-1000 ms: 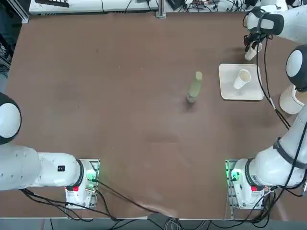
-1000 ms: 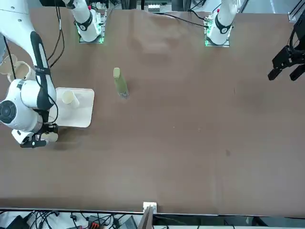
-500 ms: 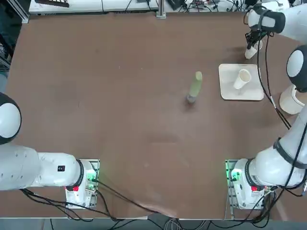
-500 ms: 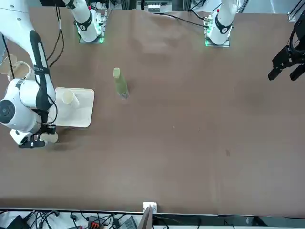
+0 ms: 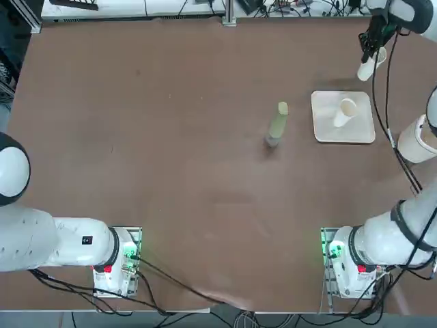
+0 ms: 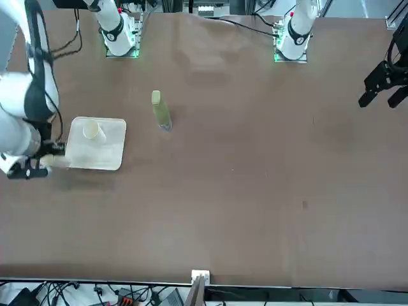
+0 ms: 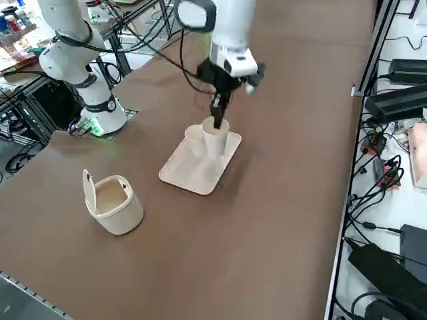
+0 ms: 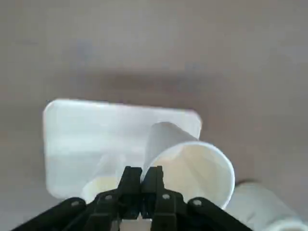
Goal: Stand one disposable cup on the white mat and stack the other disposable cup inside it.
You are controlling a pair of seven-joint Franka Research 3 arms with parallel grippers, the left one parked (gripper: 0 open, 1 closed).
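Since the right tool (image 7: 217, 122) pinches the thin rim of the held disposable cup (image 7: 215, 141), you should move gently: it crushes easily over the white mat (image 7: 190, 170)

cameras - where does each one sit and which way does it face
Top: overhead, bases at bottom; right hand holds a cup over the mat.
Front: across the table, facing the robot; right arm at left.
Right side: raised, looking diagonally; tub nearest.
Wrist: down past shut fingers.
Shared: top and front show the bottle.
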